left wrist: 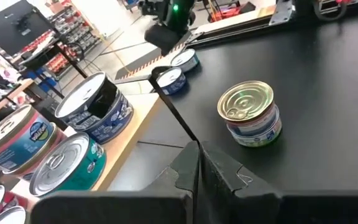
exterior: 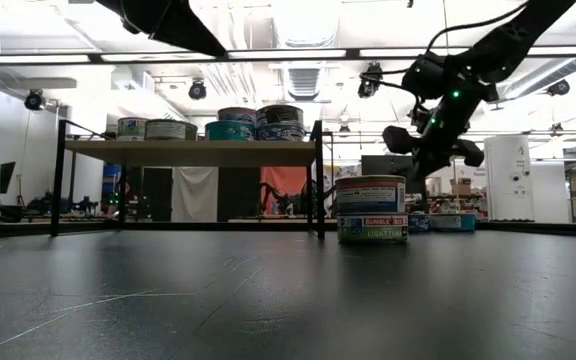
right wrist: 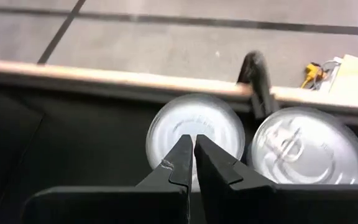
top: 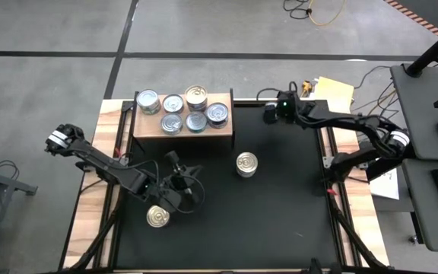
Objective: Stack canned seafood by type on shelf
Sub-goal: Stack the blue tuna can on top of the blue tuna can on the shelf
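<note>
right hand point(right wrist: 193, 144) closed above 2 cans point(right wrist: 194, 134); left hand point(left wrist: 199, 152) closed, empty

Legible lettering on the stacked cans.
We read "BUMBLE BEE" and "LIGHT TUNA" on the lower can point(exterior: 372, 228) of the table's two-can stack; other labels were unreadable.
</note>
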### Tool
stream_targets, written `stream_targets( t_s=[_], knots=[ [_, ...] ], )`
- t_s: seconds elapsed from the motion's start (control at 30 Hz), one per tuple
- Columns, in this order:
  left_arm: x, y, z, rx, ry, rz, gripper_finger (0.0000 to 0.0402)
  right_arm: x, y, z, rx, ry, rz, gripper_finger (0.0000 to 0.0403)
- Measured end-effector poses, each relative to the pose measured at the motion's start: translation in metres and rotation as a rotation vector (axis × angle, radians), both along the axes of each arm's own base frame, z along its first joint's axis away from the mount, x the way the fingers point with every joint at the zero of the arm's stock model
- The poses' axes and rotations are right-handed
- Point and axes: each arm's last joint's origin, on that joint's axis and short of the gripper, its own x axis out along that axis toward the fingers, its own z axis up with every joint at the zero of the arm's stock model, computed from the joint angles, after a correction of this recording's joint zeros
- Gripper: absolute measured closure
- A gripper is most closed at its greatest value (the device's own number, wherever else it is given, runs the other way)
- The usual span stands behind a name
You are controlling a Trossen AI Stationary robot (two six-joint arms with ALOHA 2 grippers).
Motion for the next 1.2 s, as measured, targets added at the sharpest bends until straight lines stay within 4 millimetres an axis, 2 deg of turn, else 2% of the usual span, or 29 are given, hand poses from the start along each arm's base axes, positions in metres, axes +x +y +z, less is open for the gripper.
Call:
stream_targets(
  t_s=[0.23,0.53,0.83,1.2],
  knots=[
    [-0.001,0.001,-0.001,0.013,-0.011,0.042,0.0401,-0.007,-0.016,-0.010,0.027,0.002,-0.046,0.0390],
    [-0.001,0.001,-0.001,0.015,-0.013,0.044,0.0401,0.004,-0.032,-0.032,0.071,0.007,-0.022,0.0390],
    [-0.001,0.001,-0.002,0.018,-0.008,0.044,0.0401,0.005,-0.032,-0.046,0.138,0.043,-0.046,0.0390],
    [-0.001,0.001,-0.002,0.018,-0.007,0.043,0.0401,0.002,-0.029,-0.052,0.197,0.100,-0.052,0.0390]
  ],
)
